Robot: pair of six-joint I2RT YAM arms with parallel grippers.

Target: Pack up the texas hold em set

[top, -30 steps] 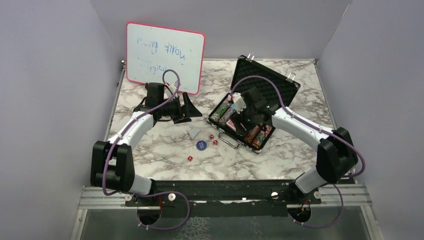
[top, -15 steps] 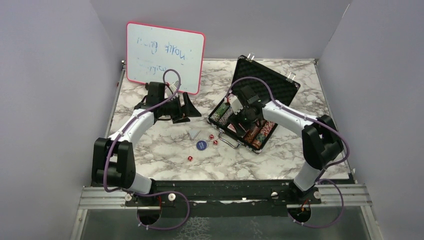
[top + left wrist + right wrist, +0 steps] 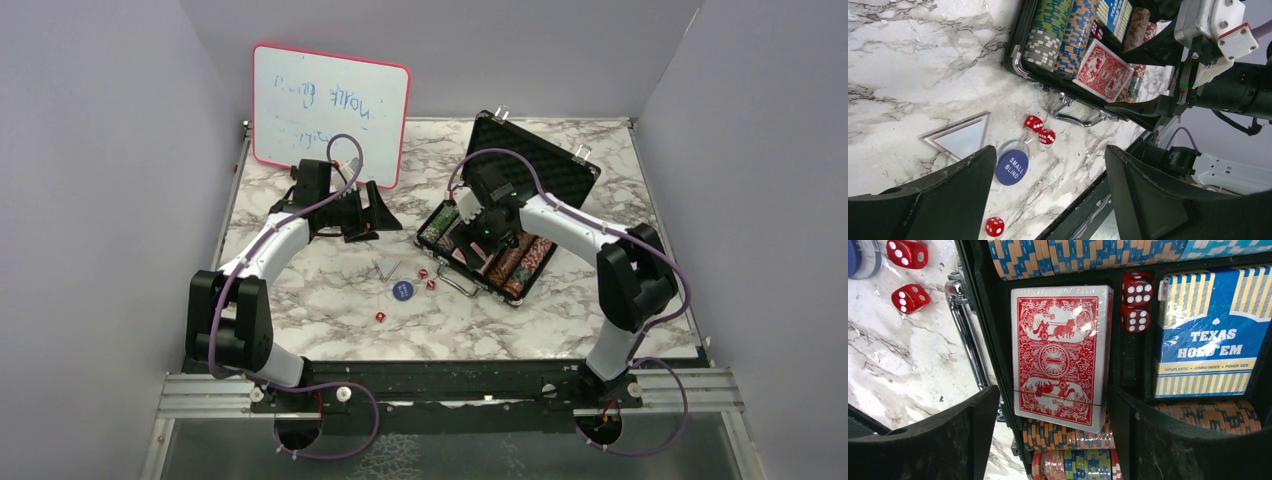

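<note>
The black case (image 3: 548, 175) lies open at the right, rows of striped chips (image 3: 1083, 255) in its foam. A red-backed card deck (image 3: 1060, 355) rests tilted on the chips beside two dice (image 3: 1134, 302) and a blue card box (image 3: 1208, 335). My right gripper (image 3: 1053, 390) is open around the deck's near end, with a gap at the left finger. My left gripper (image 3: 1048, 150) hangs open and empty above the table left of the case. Below it lie the blue button (image 3: 1012, 167) and three red dice (image 3: 1040, 130).
A clear triangular piece (image 3: 388, 268) lies left of the dice. The pink-framed whiteboard (image 3: 330, 115) stands at the back left, behind my left arm. The case's metal handle (image 3: 965, 330) sticks out toward the dice. Grey walls close in both sides.
My right gripper has shifted slightly left and back over the case, and its jaws have widened around the red deck. The left gripper has edged slightly back and stays open.
</note>
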